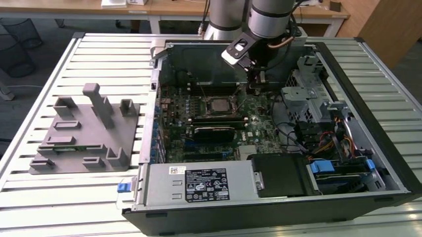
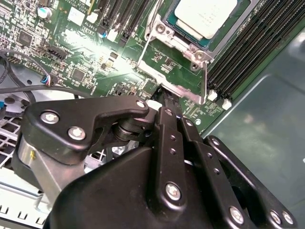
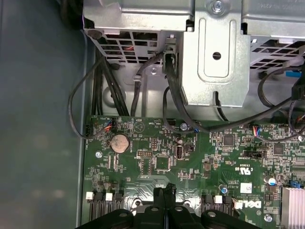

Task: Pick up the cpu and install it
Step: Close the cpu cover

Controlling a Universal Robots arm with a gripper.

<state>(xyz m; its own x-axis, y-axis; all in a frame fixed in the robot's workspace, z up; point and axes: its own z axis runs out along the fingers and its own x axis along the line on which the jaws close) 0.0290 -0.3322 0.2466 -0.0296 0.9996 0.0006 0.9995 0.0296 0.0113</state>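
The cpu (image 2: 205,16), a pale silver-white square chip, lies flat in its socket on the green motherboard (image 2: 95,43) and is cut off by the frame edge. In the exterior view the cpu (image 1: 216,104) sits mid-board inside the open computer case (image 1: 369,123). My gripper (image 1: 256,89) hangs over the board, off to the exterior view's right of the socket and a little behind it. In both wrist views its black fingers (image 2: 167,138) are pressed together with nothing between them. The gripper's tip (image 2: 164,101) is just beside the socket's metal frame (image 2: 176,90). The same shut tip (image 3: 164,192) shows above the board.
A grey plastic fixture (image 1: 89,133) with upright posts stands on the slatted table at the exterior view's left. Inside the case are a drive cage (image 3: 214,52), loose black cables (image 3: 171,90), memory slots (image 2: 243,52) and a power supply (image 1: 197,185) at the front.
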